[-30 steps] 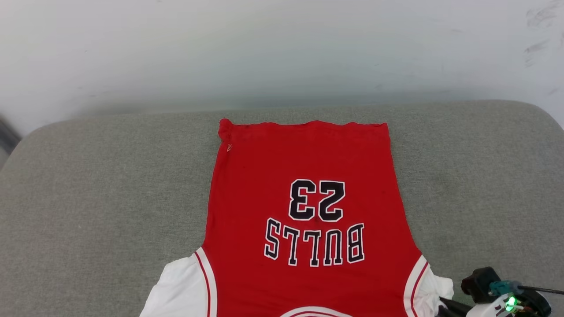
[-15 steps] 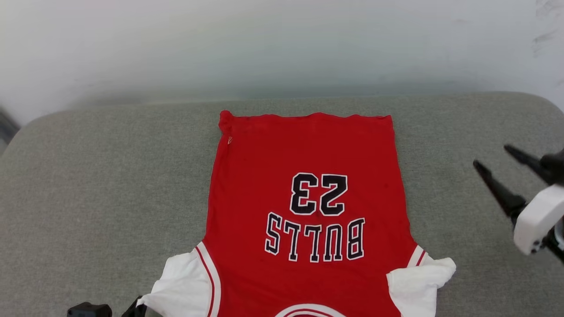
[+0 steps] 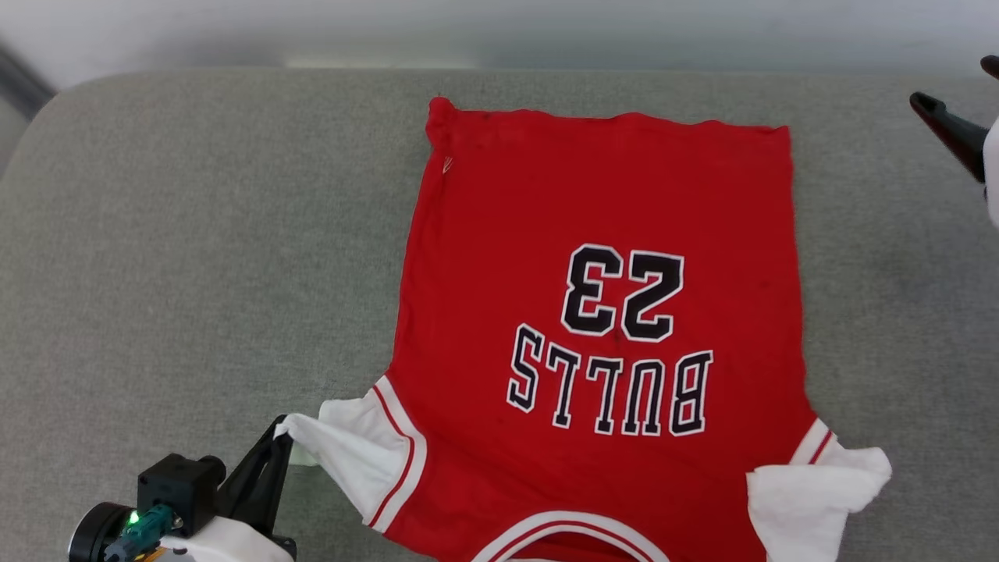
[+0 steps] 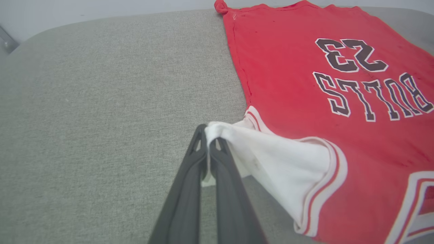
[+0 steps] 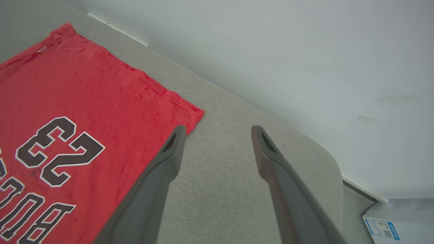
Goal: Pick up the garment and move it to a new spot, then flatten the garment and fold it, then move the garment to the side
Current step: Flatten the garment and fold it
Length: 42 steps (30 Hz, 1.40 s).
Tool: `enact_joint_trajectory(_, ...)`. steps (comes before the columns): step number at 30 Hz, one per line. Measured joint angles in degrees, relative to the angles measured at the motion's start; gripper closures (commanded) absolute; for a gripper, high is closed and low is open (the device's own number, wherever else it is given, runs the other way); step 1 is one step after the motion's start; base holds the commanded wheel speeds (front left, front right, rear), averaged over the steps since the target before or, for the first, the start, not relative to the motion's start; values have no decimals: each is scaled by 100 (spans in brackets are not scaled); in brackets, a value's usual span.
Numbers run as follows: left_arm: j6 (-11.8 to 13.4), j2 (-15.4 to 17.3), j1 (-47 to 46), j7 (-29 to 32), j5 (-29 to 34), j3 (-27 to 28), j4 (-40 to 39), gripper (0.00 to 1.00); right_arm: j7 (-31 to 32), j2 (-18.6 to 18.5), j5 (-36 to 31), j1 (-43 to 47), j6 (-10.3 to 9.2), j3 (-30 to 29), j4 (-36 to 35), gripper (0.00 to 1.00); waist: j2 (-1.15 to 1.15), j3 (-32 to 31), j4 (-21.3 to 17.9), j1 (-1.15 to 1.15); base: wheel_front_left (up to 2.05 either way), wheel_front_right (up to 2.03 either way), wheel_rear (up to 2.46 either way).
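Head view: the garment [image 3: 601, 234] lies print-up and mostly flat on the grey cushion [image 3: 195, 234], unfolded. The left tool [image 4: 206, 135] pinches its white sleeve [image 4: 271, 152] tip, apparently mid-flattening. The right tool [image 5: 218, 130] hangs wide apart, empty, near the hem corner [image 5: 198, 113]. Folding and moving aside remain.

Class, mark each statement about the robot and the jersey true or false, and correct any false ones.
1. The left gripper is shut on a white sleeve of the garment. True.
2. The right gripper grips the garment's hem. False: its fingers are spread open and hold nothing.
3. The "BULLS 23" print faces up. True.
4. The garment is folded in half. False: it lies spread out, unfolded, on the grey cushion.
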Motion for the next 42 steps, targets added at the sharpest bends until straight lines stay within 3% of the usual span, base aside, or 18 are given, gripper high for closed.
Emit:
enact_joint_trajectory(6, -25, -98, -405, -1, 299, -1, -207, 100, 2248, -44, 715, -1204, -1, 461, 545, 0, 0, 652, 284, 0, 0, 0, 0)
enact_joint_trajectory(10, -20, -260, -784, -2, 605, -22, -397, 100, 3355, 36, 565, -2090, -1, 532, 1048, 0, 0, 1334, 567, 1, 0, 0, 0)
enact_joint_trajectory(14, -48, -321, -1018, 3, 780, -57, -477, 100, 3641, 191, 344, -2407, -1, 389, 1427, 0, 0, 1730, 769, 1, 0, 0, 0)
enact_joint_trajectory(20, -44, -438, -1199, 10, 923, -81, -609, 100, 3546, 474, 172, -2301, -1, 70, 1861, 0, 0, 2181, 1038, 1, 0, 0, 0)
enact_joint_trajectory(25, -77, -573, -1232, 9, 890, -19, -655, 100, 3387, 396, 168, -2066, -2, 8, 1735, 0, 0, 2354, 1188, -1, 0, 0, 0)
enact_joint_trajectory(26, -78, -571, -1232, 9, 892, -10, -647, 100, 3341, 379, 191, -2037, -2, -16, 1712, 59, 0, 2361, 1190, -1, 0, 0, 0)
enact_joint_trajectory(27, -86, -576, -1232, 9, 899, -5, -639, 100, 3294, 369, 198, -2007, -2, -34, 1701, 100, 0, 2351, 1186, -1, 0, 0, 0)
enact_joint_trajectory(35, -99, -570, -1092, 8, 929, 122, -542, 100, 2964, 397, 276, -1797, -2, 163, 1563, 100, 0, 1972, 1062, 0, 0, 0, 0)
enact_joint_trajectory(42, -36, -450, -778, 1, 876, 153, -531, 100, 2564, -21, 791, -1599, -1, 738, 915, 100, 0, 1327, 879, -1, 0, 0, 0)
